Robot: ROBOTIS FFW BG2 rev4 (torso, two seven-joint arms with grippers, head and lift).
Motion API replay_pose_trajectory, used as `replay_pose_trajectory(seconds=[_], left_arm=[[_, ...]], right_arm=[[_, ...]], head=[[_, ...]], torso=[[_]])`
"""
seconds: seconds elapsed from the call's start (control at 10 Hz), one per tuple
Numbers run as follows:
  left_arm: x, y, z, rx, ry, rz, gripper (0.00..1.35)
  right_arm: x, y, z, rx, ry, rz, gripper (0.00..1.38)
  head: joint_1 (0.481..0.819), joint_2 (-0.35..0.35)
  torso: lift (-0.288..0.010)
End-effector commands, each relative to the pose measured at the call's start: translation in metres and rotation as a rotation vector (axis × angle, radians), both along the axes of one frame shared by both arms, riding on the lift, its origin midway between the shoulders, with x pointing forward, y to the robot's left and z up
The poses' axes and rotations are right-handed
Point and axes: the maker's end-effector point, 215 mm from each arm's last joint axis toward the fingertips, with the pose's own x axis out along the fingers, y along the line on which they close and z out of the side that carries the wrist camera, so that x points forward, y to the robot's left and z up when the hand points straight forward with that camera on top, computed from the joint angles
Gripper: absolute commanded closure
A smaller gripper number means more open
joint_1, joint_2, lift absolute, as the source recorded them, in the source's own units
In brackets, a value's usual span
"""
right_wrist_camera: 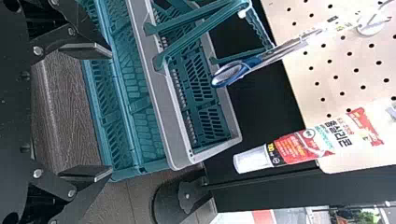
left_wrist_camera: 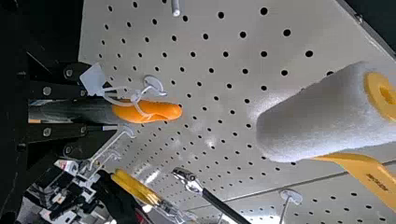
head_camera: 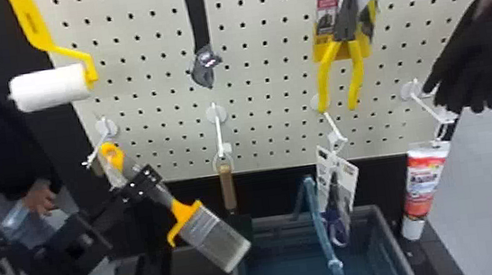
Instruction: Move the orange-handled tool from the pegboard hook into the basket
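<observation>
White glare spots mark the brightly lit pegboard (left_wrist_camera: 219,125) in the left wrist view.

And here's the orange-handled tool (left_wrist_camera: 147,112), its dark part clasped in the left gripper (head_camera: 143,182)! A white tie (left_wrist_camera: 135,99) loops its orange end, pegboard (left_wrist_camera: 224,70) behind it; well apart from it, a paint roller (left_wrist_camera: 308,116), a ratchet (left_wrist_camera: 187,179) and yellow-handled pliers (left_wrist_camera: 133,185).

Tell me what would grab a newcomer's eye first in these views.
Likely the paintbrush, orange-trimmed and broad-bristled, slanting in the left gripper in front of the pegboard. Next, probably the fat white roller at the head view's upper left, then the yellow-handled pliers, high up toward the right side of the board.
</observation>
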Motion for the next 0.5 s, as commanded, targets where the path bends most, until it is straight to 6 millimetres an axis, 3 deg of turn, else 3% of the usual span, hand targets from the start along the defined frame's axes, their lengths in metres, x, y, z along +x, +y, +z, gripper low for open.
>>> replay_pose_trajectory(seconds=[0.0, 0.4], left_arm=[[0.001, 0.001, 0.002, 0.009, -0.005, -0.001, 1.21], [-0.002, 0.014, -0.019, -0.112, 0.082, 0.06, 1.21]], right_arm=[[0.001, 0.001, 0.0, 0.001, -0.001, 0.001, 0.4], [0.001, 0.001, 0.0, 0.004, 0.0, 0.0, 0.4]], head=[[0.549, 0.0], [0.549, 0.0]], torso=[[-0.1], [-0.1]])
